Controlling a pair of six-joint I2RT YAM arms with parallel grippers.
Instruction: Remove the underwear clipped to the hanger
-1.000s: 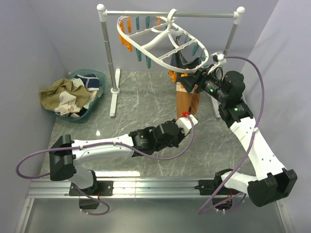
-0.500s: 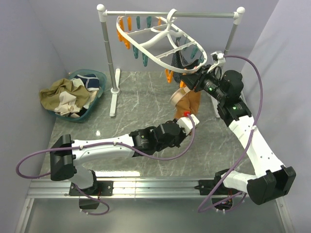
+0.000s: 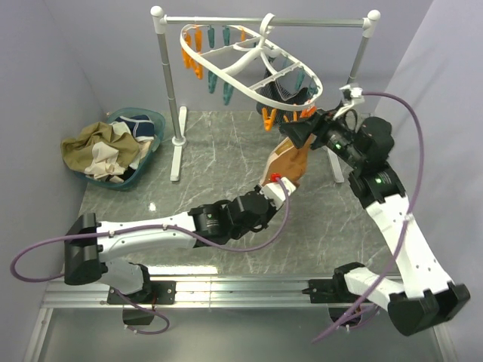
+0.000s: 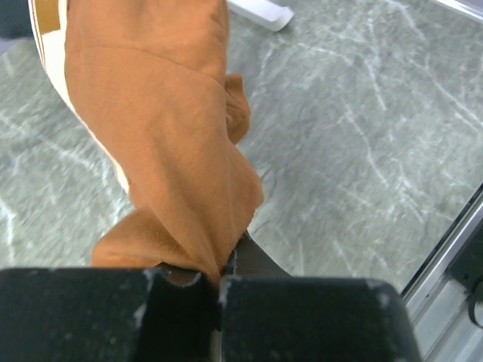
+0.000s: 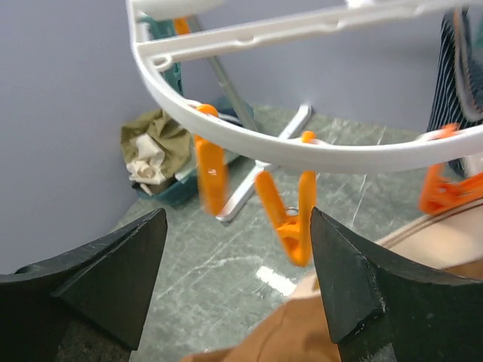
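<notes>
The white oval hanger [image 3: 249, 64] hangs from the rail with orange and teal clothespins around its rim. A dark striped underwear [image 3: 284, 89] is still clipped under it. My left gripper [image 3: 276, 181] is shut on the lower end of the tan-brown underwear [image 3: 290, 160], which fills the left wrist view [image 4: 166, 128]. My right gripper [image 3: 296, 133] is open and empty just below the hanger rim [image 5: 264, 147], with an orange clothespin [image 5: 290, 219] between its fingers [image 5: 362, 279]. The brown cloth [image 5: 317, 332] lies under it. I cannot tell whether its top edge is still clipped.
A teal basket [image 3: 151, 121] piled with removed clothes sits at the back left. The silver-and-white rail stand [image 3: 167, 83] holds the hanger, with its feet on the grey marble table [image 3: 226, 151]. The table's front rail shows in the left wrist view [image 4: 453, 241].
The hanger still hangs at much the same tilt. The brown underwear now slants down toward my left gripper, which has shifted left. My right arm has moved only slightly to the right.
</notes>
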